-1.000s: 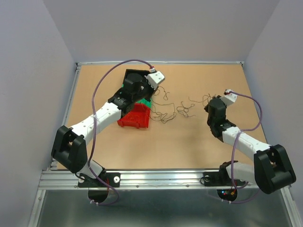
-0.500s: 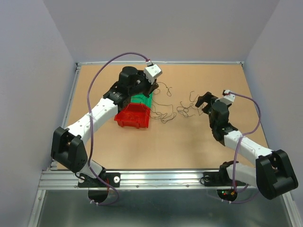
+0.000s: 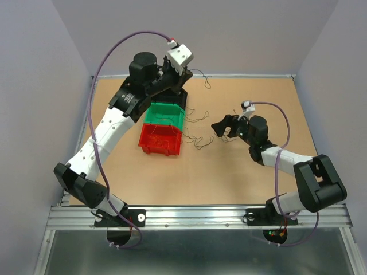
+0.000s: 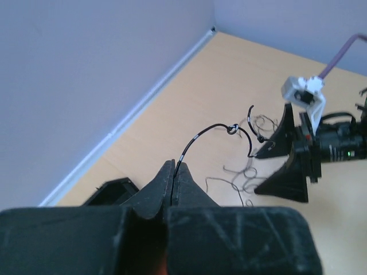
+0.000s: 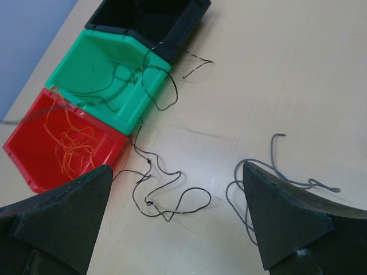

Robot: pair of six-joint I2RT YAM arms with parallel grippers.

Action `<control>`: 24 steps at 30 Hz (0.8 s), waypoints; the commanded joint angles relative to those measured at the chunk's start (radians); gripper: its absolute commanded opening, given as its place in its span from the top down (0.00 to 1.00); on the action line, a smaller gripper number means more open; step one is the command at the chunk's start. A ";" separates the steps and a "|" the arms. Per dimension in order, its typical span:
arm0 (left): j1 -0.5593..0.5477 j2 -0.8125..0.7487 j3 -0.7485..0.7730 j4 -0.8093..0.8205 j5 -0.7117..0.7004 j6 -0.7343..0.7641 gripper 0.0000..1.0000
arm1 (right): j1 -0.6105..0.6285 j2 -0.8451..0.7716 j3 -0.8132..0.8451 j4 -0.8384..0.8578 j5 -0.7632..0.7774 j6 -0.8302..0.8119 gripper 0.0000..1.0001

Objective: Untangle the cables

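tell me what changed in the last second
The left gripper, still shut on a dark wire, rose straight up, uncovering the green bin. The right gripper opened wide and swung left toward the loose wires. The green bin and red bin stayed put.

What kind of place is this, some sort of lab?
Probably a robotics lab test cell: left arm and right arm bolted to an aluminium rail, a board tabletop boxed in by plain grey walls.

Clutter mid-table
Your near table (image 3: 218,177) lies bare; red bin (image 3: 160,149), green bin (image 3: 155,117) and loose cables (image 3: 198,140) block the middle.
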 commanded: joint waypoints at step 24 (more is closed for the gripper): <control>-0.003 0.169 0.616 -0.102 -0.202 -0.005 1.00 | 0.096 0.499 0.560 0.310 -0.361 0.056 0.53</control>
